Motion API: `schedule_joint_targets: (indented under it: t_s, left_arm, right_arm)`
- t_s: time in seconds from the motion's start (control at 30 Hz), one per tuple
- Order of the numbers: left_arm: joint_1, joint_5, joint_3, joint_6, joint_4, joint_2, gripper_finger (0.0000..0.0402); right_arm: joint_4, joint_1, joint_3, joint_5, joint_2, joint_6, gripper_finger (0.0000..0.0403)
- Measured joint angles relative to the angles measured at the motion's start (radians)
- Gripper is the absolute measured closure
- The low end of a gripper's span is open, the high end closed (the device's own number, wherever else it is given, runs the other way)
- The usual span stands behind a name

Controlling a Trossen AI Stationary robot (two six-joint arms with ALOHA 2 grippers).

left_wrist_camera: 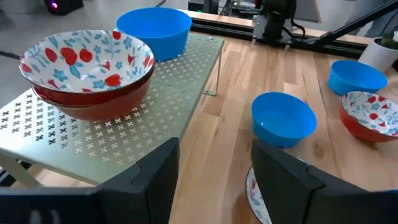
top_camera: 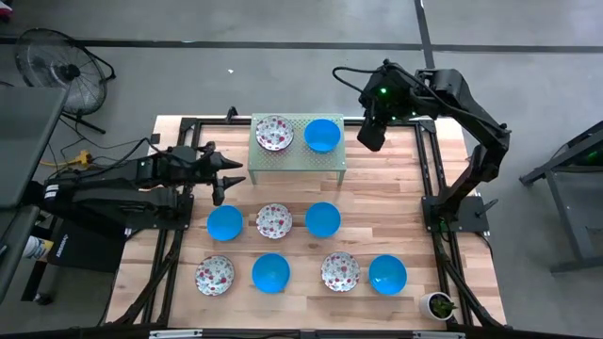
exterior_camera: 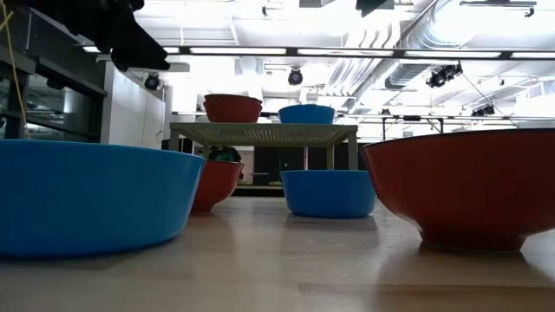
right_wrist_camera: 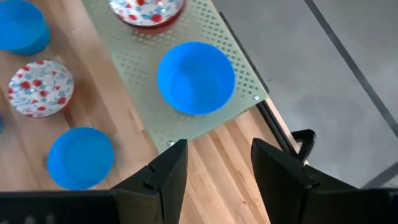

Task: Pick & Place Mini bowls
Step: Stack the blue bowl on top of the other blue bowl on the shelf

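Note:
Three mini bowls sit on the pale green perforated rack [top_camera: 297, 158] at the table's far side: two stacked floral ones [top_camera: 274, 133] and a blue one [top_camera: 322, 135]. Several more rest on the wooden table in two rows, among them blue [top_camera: 224, 222], floral [top_camera: 274, 221] and blue [top_camera: 322, 218]. My left gripper [top_camera: 236, 179] hovers open and empty just left of the rack's near left corner, pointing toward the table's right. My right gripper [top_camera: 370, 139] hangs open and empty just past the rack's right end, tilted down toward the blue bowl [right_wrist_camera: 196, 76].
Black frame rails [top_camera: 431, 179] run along the table's sides. A small white plant pot [top_camera: 439, 304] stands at the near right corner. The near row holds floral [top_camera: 215, 275], blue [top_camera: 270, 272], floral [top_camera: 340, 271] and blue [top_camera: 387, 274] bowls. A fan [top_camera: 61, 71] stands on the floor.

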Motion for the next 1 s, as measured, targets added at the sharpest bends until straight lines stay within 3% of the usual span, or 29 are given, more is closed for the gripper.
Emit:
schedule_joint_targets:
  t_s: [0.23, 0.4, 0.63, 0.8, 1.0]
  left_arm:
    - [0.000, 0.000, -0.019, -0.015, -0.004, -0.003, 0.0207]
    - [0.000, 0.000, -0.020, -0.015, -0.004, -0.011, 0.0207]
    - [0.000, -0.030, -0.020, -0.009, -0.005, -0.012, 0.0207]
    - [0.000, -0.028, -0.020, 0.000, -0.005, -0.012, 0.0207]
    - [0.000, -0.022, -0.020, 0.016, -0.005, -0.012, 0.0207]
  right_arm:
    - [0.004, 0.050, -0.034, -0.012, -0.012, -0.014, 0.0238]
    - [0.047, 0.059, -0.324, -0.004, -0.120, -0.019, 0.0238]
    - [0.336, 0.058, -0.767, -0.082, -0.332, 0.080, 0.0238]
    - [0.409, 0.061, -0.964, -0.156, -0.431, 0.155, 0.0238]
    - [0.410, 0.088, -1.141, -0.277, -0.479, 0.131, 0.0238]
